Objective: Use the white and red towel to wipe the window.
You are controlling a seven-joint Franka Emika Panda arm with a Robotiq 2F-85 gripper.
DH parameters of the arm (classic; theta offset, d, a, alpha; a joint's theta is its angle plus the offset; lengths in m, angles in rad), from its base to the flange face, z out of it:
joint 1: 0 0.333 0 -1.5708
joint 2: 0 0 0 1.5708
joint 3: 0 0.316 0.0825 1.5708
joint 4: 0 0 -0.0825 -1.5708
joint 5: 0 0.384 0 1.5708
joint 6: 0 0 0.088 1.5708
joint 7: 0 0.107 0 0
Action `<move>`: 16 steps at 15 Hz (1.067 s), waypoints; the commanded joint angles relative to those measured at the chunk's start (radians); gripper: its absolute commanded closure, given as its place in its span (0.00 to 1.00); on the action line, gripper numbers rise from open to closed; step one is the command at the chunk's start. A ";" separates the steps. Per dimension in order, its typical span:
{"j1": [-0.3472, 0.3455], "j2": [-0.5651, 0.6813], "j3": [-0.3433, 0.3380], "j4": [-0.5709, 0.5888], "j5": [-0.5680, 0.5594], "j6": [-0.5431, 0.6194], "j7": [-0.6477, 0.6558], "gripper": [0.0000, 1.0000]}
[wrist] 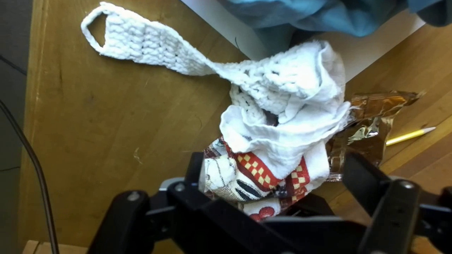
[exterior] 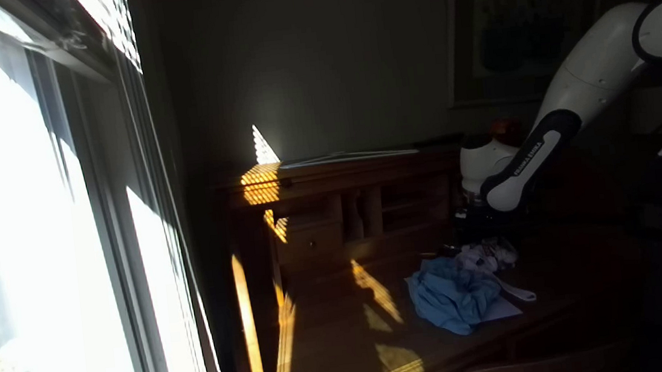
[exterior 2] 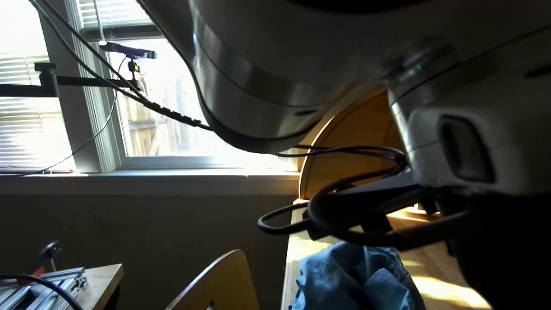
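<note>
Cloth towel, glossy foil wrapper

In both exterior views, sunlight is glaring white through the window. The wall is sitting in dark shade, and golden sun patches are lying on the worktop. The wrist view is looking brighter and mostly clear.
</note>
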 commanded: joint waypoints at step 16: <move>0.063 0.129 -0.083 0.090 -0.001 0.002 0.278 0.00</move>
